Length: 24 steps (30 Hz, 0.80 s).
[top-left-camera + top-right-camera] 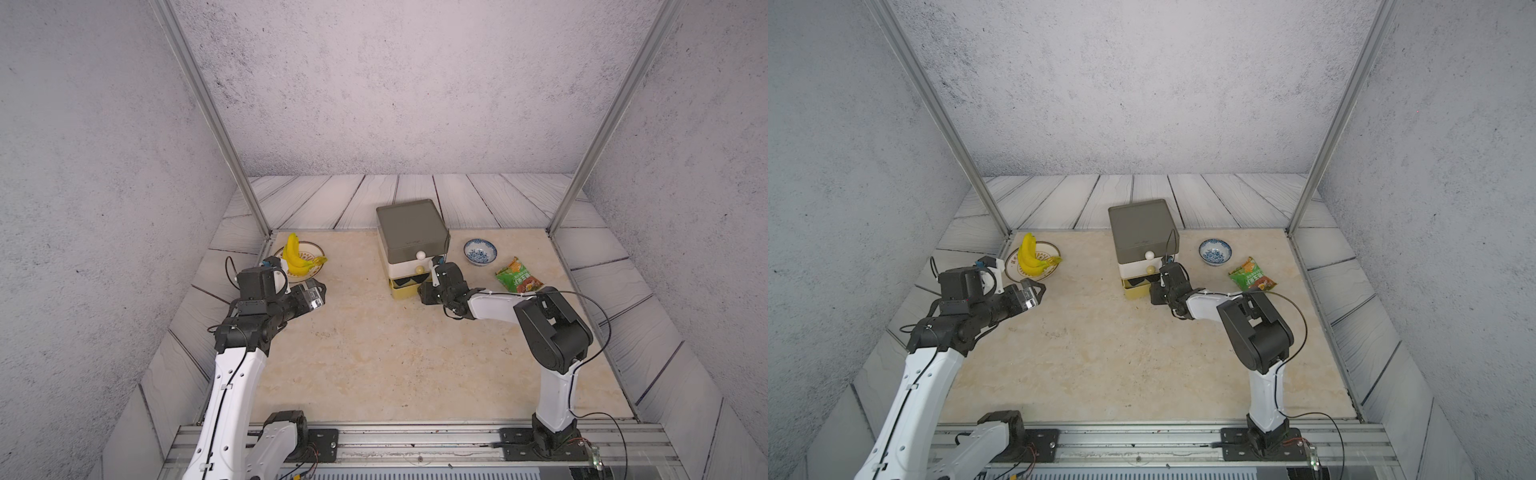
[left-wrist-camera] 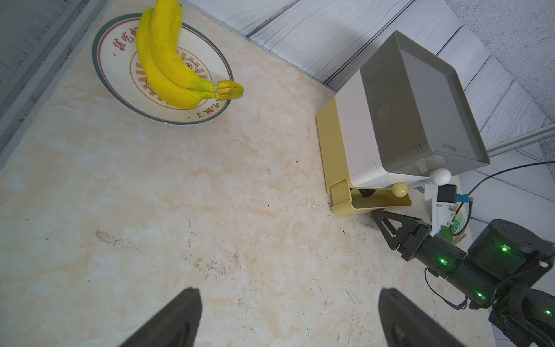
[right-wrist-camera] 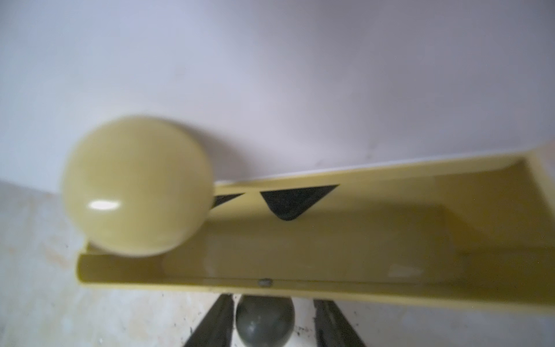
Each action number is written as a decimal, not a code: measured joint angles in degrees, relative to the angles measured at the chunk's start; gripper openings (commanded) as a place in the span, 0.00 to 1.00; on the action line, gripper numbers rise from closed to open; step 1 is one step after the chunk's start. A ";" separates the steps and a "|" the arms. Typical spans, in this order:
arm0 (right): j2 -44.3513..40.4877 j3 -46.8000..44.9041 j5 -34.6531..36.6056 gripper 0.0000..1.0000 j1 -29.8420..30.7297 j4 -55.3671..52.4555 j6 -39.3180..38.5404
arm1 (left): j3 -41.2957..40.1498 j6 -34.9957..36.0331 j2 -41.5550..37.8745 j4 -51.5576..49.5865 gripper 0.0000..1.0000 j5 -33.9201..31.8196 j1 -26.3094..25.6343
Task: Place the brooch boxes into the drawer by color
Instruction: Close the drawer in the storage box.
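Marble-look desk (image 1: 374, 353): we see the left jaws spread wide, empty, near the banana plate (image 2: 114, 78). Black brooch boxes (image 3: 291, 201) lie in the pulled-out yellow bottom drawer (image 2: 341, 201), the right jaws parted around its dark knob (image 3: 264, 321).

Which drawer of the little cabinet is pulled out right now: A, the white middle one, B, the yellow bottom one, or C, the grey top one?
B: the yellow bottom drawer juts out in front of the cabinet, with black boxes showing inside it.
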 measured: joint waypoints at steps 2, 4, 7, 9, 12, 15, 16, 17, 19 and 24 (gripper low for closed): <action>-0.90 -0.87 -0.20 0.61 -0.24 0.83 0.09 | 0.00 0.00 0.04 0.33 0.98 -0.04 0.00; -3.08 -2.80 -0.44 0.63 -0.37 1.01 0.09 | 0.00 -0.02 0.02 0.68 0.98 -0.02 0.00; -8.33 -6.82 -1.40 0.62 -0.76 1.05 0.48 | -0.04 0.00 0.02 1.03 0.98 -0.02 0.00; -12.07 -9.51 -2.67 0.51 -1.29 1.46 1.73 | -0.04 0.00 -0.07 1.05 0.98 -0.04 0.00; -16.17 -13.79 -6.78 0.00 -4.00 4.46 5.11 | -0.42 0.00 -0.55 1.29 0.98 -0.26 0.00; -16.15 -16.70 -11.87 0.00 -9.11 8.15 10.27 | -0.92 -0.02 -1.11 1.40 0.98 -0.66 0.00; -15.19 -17.18 -13.68 0.00 -10.78 9.35 11.98 | -1.03 -0.02 -1.18 1.44 0.98 -0.70 0.00; -14.01 -17.38 -15.30 0.00 -12.13 10.54 13.42 | -1.14 -0.02 -1.22 1.46 0.98 -0.85 0.00; -10.67 -17.40 -18.43 0.00 -14.36 13.46 16.50 | -1.36 -0.02 -1.22 1.44 0.98 -1.07 0.00; -3.72 -16.57 -23.28 0.00 -14.75 18.53 21.70 | -1.66 0.00 -1.29 1.42 0.98 -1.75 0.00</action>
